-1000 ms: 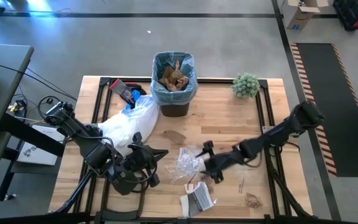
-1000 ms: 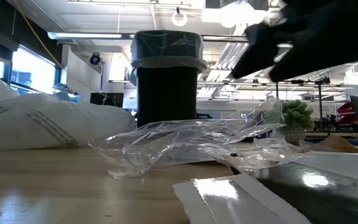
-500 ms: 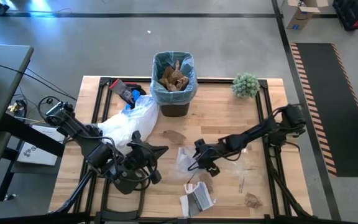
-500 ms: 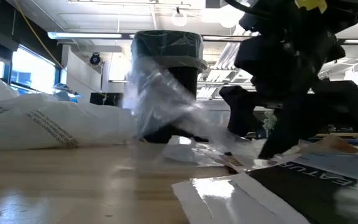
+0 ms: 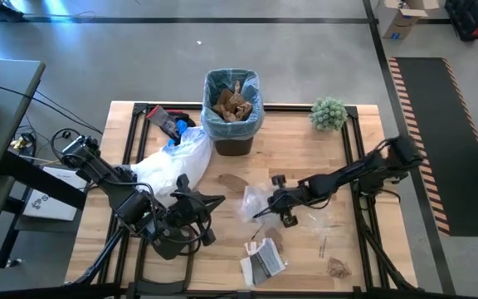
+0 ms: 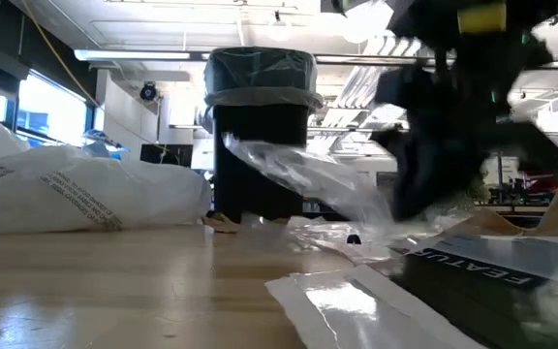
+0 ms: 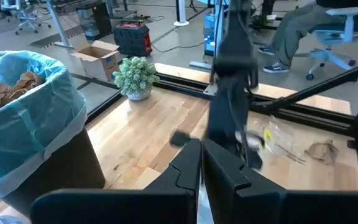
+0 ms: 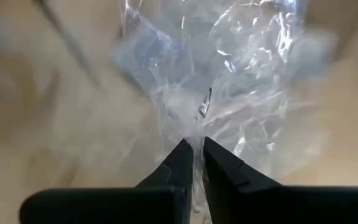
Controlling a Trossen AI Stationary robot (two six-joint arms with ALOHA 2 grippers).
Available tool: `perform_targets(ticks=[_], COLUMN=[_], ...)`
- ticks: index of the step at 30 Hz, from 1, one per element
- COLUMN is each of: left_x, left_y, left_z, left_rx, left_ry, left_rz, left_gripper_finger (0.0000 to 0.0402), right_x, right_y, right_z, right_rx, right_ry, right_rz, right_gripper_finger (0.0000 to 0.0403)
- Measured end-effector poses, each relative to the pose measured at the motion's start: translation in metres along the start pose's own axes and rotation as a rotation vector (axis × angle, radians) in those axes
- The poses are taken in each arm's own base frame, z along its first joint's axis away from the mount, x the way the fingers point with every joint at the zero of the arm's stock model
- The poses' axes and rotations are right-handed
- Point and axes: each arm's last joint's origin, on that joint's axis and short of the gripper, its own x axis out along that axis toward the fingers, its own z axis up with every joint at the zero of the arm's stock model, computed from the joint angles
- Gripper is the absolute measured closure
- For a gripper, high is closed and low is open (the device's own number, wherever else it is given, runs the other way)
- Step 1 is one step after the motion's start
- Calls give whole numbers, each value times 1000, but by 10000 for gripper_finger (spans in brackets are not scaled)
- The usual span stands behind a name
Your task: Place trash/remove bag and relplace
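Fingers of the right gripper [image 8: 193, 151] pinch a clear crinkly plastic wrapper [image 8: 229, 74]; left gripper [image 7: 200, 163] shut, idle. Paper-filled blue-lined black bin [image 5: 231, 124] awaits more; liner swap remains.

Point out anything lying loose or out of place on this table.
Loose trash lies on the table: a brown paper scrap near the front edge and a black-and-white packet. The right pincer is shut on a clear plastic wrapper.

Bin [image 5: 231, 106] mouth open above; plant [image 5: 329, 113] well aside.
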Motion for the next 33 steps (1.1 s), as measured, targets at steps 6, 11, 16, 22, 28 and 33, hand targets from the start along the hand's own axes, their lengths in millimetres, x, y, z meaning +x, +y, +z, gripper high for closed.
perform_targets(ticks=[6,11,16,22,28,33], left_x=[-13,-38,-36,5,48,81], left_y=[-5,-7,-8,-3,21,35], left_z=[-3,-3,0,20,28,23], left_rx=[73,143,245,304,287,229], left_ry=[-29,-103,-109,-52,38,131], left_rz=[-5,20,26,-155,-195,-186], left_gripper_finger=[401,401,395,325,243,217], right_x=[-57,-107,-133,-134,-134,-134], right_y=[-11,-21,-29,-29,-28,-25], right_z=[19,43,64,68,68,69], right_rx=[86,120,134,154,163,155], right_ry=[-117,-290,-393,-402,-395,-408], right_rz=[-20,-32,-52,-45,-41,-35], right_gripper_finger=[401,402,403,403,403,403])
